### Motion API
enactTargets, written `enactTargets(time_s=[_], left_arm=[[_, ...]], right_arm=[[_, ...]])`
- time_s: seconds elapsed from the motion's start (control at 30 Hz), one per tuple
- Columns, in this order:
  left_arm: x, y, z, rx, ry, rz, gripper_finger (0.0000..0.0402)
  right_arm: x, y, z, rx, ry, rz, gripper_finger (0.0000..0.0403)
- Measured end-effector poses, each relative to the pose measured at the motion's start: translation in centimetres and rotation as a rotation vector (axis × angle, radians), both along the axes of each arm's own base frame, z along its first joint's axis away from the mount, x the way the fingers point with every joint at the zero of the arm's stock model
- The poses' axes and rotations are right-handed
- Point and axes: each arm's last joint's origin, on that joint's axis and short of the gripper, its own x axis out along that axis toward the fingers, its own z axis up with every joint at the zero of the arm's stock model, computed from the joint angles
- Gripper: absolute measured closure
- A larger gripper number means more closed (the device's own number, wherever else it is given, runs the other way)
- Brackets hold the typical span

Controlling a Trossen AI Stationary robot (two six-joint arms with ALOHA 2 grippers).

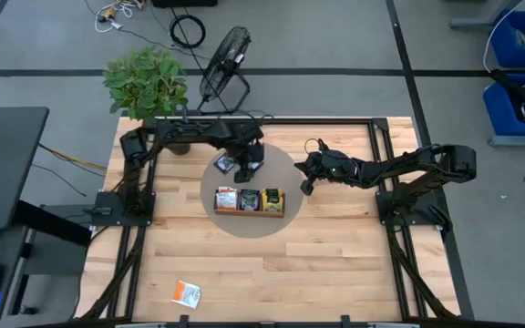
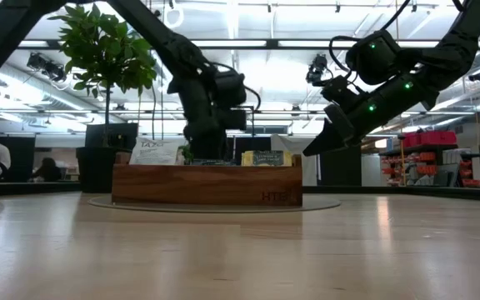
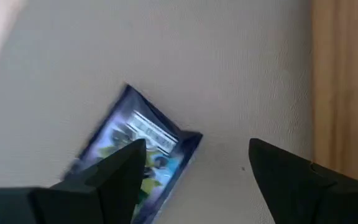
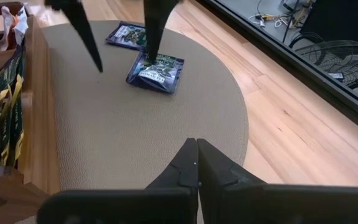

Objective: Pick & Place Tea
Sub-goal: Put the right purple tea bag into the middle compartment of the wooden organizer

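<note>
Two dark navy tea sachets lie flat on the round grey mat (image 1: 285, 173): one (image 4: 156, 71) beneath my left gripper, the other (image 4: 126, 34) just beyond it. My left gripper (image 3: 197, 146) points steeply down over the nearer sachet (image 3: 135, 149), open, one finger over the sachet and the other over bare mat. The long wooden tray (image 1: 249, 213) stands on the mat's near side with orange-and-white, dark and yellow-green sachets upright in it. My right gripper (image 4: 196, 149) hangs shut above the mat's right part, holding nothing. My left gripper comes at the nearer navy sachet from above, slanting. One fingertip (image 4: 149, 59) stands at the sachet's far edge (image 4: 160, 61); I cannot tell whether it touches. The sachet lies flat on the mat.
A single orange-and-white sachet (image 1: 187, 292) lies on the wooden table near its front edge, left of centre. A potted plant (image 1: 146, 80) stands at the far left corner, with a black fan (image 1: 226, 56) on the floor beyond the table. Bare wood stretches in front of the tray.
</note>
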Motion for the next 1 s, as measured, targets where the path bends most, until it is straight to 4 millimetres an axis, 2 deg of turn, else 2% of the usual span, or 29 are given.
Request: enactTargets(time_s=[0.2, 0.47, 0.63, 0.77, 1.0], left_arm=[[0.0, 0.2, -1.0, 0.030, 0.045, 0.012, 0.0110], [1.2, -0.6, -2.6, 0.100, 0.051, -0.042, 0.0110], [1.3, -1.0, -2.7, 0.107, 0.074, -0.042, 0.0114], [1.3, -1.1, -2.4, 0.118, 0.073, -0.025, 0.0140], [1.8, -0.8, -1.7, 0.157, 0.071, -0.011, 0.0220]], right_arm=[[0.0, 0.0, 0.0, 0.001, 0.005, 0.000, 0.0403], [0.0, 0.0, -0.1, 0.002, 0.010, 0.000, 0.0403], [-0.1, 0.0, -0.2, 0.004, 0.018, 0.000, 0.0403], [-0.1, 0.0, -0.2, 0.005, 0.020, 0.000, 0.0403], [-0.1, 0.1, -0.2, 0.013, 0.024, 0.011, 0.0403]])
